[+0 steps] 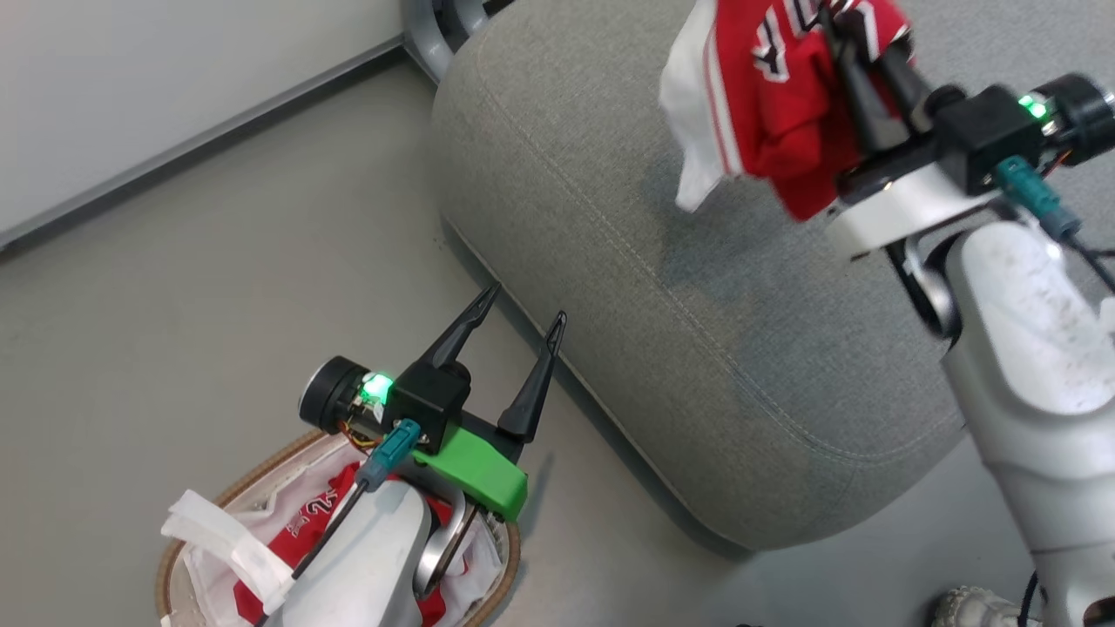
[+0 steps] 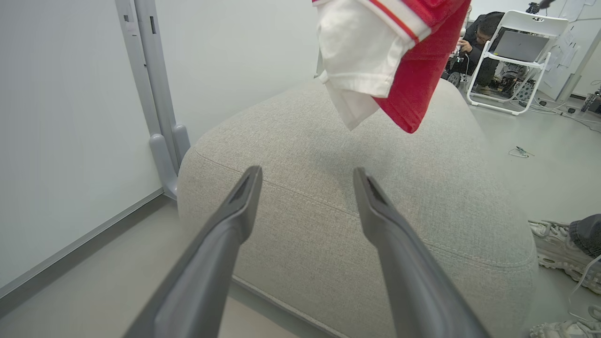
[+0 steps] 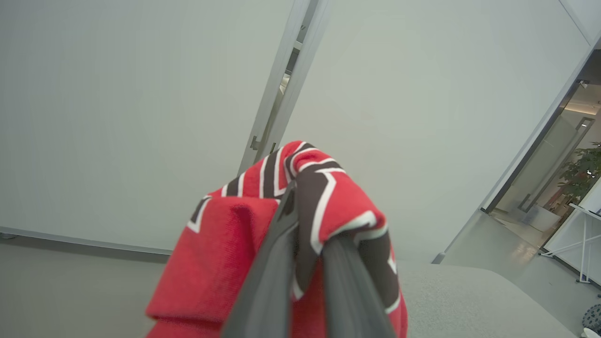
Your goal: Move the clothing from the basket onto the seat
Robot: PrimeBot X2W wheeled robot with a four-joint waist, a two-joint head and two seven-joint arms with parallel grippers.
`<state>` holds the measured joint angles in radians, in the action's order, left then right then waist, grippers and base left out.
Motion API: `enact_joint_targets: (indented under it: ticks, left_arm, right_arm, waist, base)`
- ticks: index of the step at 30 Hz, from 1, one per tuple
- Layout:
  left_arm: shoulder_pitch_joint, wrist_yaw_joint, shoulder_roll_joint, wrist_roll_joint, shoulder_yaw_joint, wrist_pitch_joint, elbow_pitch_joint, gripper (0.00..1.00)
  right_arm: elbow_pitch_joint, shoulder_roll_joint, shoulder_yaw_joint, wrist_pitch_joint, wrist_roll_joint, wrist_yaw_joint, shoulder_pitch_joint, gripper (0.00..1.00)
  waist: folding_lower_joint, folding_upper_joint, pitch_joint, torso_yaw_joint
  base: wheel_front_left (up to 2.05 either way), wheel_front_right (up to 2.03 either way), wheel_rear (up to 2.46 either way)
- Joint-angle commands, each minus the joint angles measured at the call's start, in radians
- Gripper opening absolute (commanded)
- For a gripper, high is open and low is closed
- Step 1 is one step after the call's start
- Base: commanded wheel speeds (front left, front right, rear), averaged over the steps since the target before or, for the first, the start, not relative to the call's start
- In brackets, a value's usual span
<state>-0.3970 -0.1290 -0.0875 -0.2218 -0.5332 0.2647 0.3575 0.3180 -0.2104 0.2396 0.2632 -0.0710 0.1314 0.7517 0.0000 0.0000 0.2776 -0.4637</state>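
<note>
right gripper [image 1: 841,35] was clamped on soft red white-panelled jersey [image 1: 766,113] | jersey hung over large grey fabric seat [image 1: 662,287], bare cushion at its 7 o'clock | left gripper [image 1: 525,306] gaped, empty

This looks like a lab or office workspace. Plain white partition walls [image 2: 70,117] stand on a smooth grey floor [image 1: 218,287]. At the far right are a white folding chair [image 2: 535,21] holding a laptop [image 2: 521,46], loose cables [image 2: 519,151], a seated person [image 2: 483,35] and a glass door [image 3: 540,173].
</note>
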Motion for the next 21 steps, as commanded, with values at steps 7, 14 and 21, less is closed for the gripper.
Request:
enact_joint_targets:
  ticks: [7, 14, 21]
  left_arm:
    - [-0.093, -0.003, -0.033, 0.02, -0.017, -0.001, -0.013, 1.0]
    - [-0.157, -0.003, -0.046, 0.028, -0.02, -0.001, -0.027, 1.0]
    - [-0.168, -0.003, -0.035, 0.029, -0.004, -0.001, -0.037, 1.0]
  right_arm:
    - [0.097, -0.077, -0.064, 0.002, 0.015, -0.001, 0.183, 0.0]
    - [0.22, -0.102, -0.189, 0.002, 0.066, -0.002, 0.274, 0.0]
    - [0.324, -0.085, -0.351, 0.002, 0.151, -0.001, 0.236, 1.0]
  waist:
    - [0.0, 0.0, 0.303, 0.181]
    - [0.0, 0.0, 0.411, 0.247]
    - [0.0, 0.0, 0.445, 0.287]
  base:
    - [0.0, 0.0, 0.0]
    - [0.0, 0.0, 0.0]
    - [0.0, 0.0, 0.0]
